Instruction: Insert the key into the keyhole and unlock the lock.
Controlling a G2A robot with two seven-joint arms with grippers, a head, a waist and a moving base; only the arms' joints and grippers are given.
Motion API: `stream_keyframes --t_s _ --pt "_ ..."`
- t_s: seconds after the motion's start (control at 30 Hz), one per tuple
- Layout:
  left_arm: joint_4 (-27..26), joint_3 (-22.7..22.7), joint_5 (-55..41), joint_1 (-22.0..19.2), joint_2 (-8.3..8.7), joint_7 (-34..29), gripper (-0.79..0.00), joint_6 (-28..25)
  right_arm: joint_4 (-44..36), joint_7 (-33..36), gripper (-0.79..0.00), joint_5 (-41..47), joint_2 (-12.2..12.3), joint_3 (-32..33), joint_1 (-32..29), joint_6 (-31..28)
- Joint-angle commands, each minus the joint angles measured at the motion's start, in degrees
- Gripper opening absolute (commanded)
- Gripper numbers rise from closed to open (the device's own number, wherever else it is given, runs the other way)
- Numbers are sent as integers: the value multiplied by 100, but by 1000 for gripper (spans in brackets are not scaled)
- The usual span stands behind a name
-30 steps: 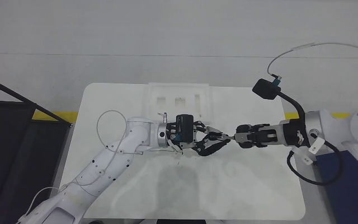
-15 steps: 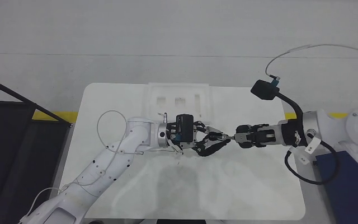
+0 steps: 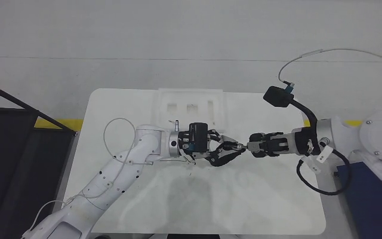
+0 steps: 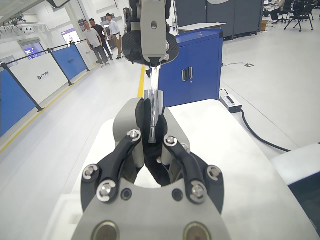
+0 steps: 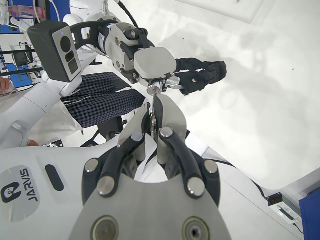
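The right gripper [image 5: 153, 106], pinching the key [image 5: 152, 123], has edged toward the cable lock [image 4: 153, 96] clamped in the left gripper [image 4: 152, 116], so the blade is apparently entering its keyhole [image 5: 153, 90].

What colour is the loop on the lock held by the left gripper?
Black, with a fabric-like covering on the loop; clearest in the right wrist view.
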Motion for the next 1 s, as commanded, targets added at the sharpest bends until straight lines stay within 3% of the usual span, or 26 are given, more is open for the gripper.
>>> stream_keyframes --t_s 0.0,0.47,0.53,0.7,0.97 --pt "1 1 13 1 -6 -29 -785 -2 -5 -6 -785 -25 -19 -38 22 46" --pt "44 10 -63 1 -65 -112 -785 -57 44 -80 -767 -214 -193 -325 258 323" --pt "54 9 -76 0 -72 -107 -785 -75 65 -148 0 -198 -217 -331 285 319" --pt "126 -14 -247 27 -92 -59 -785 -139 60 -315 0 -264 -243 -245 335 -33" --pt "292 -114 -1048 87 -121 -106 -785 -471 118 -669 0 -180 -151 264 -20 -1555"
